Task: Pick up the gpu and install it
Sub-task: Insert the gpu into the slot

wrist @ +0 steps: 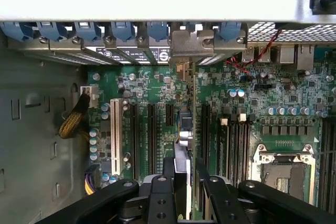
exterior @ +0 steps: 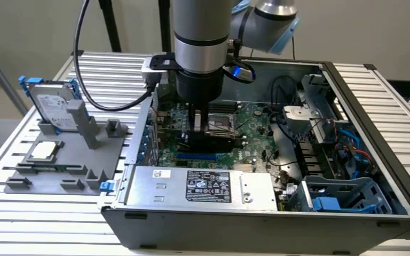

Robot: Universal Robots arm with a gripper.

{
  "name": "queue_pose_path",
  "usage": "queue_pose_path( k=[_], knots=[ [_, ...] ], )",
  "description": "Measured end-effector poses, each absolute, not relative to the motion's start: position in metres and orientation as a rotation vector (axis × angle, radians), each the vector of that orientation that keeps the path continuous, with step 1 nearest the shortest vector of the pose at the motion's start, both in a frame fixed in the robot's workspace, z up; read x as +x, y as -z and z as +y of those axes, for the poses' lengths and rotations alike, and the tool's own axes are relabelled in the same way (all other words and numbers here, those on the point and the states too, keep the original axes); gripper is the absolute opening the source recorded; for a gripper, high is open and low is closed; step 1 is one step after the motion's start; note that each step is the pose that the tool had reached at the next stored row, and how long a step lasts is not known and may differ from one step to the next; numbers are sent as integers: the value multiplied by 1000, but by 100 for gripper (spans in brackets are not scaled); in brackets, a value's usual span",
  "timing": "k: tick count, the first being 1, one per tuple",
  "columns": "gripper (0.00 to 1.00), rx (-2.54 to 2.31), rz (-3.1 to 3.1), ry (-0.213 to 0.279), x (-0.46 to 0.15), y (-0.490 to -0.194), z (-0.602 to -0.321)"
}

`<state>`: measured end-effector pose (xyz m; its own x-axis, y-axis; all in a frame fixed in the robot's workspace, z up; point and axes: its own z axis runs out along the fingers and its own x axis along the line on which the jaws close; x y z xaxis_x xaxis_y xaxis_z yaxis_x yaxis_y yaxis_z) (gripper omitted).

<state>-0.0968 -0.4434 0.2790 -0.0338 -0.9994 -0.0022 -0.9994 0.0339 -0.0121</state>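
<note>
The gpu (wrist: 192,129) stands on edge over the large green motherboard (wrist: 247,103), seen as a thin line running along the expansion slots. Its silver end bracket (wrist: 202,45) sits against the row of rear slot openings with blue clips. My gripper (wrist: 186,182) is shut on the card's near edge, with one black finger (wrist: 157,195) on each side. In the exterior view my gripper (exterior: 209,128) reaches down into the open computer case (exterior: 376,176), and the gpu (exterior: 215,141) shows as a dark block right at the motherboard (exterior: 251,120).
On the exterior view's left, a grey fixture (exterior: 55,170) holds a silver hard drive with blue rails (exterior: 52,109) and a small chip (exterior: 45,150). Inside the case are the power supply (exterior: 205,186), a blue drive cage (exterior: 347,194), loose cables (exterior: 290,114) and the processor socket (wrist: 286,169).
</note>
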Motion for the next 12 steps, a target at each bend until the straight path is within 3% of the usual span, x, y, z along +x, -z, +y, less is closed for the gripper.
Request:
queue_pose_path(
  k=[12],
  knots=[
    [0,-2169,2258,12,-99,-274,-443]
  ],
)
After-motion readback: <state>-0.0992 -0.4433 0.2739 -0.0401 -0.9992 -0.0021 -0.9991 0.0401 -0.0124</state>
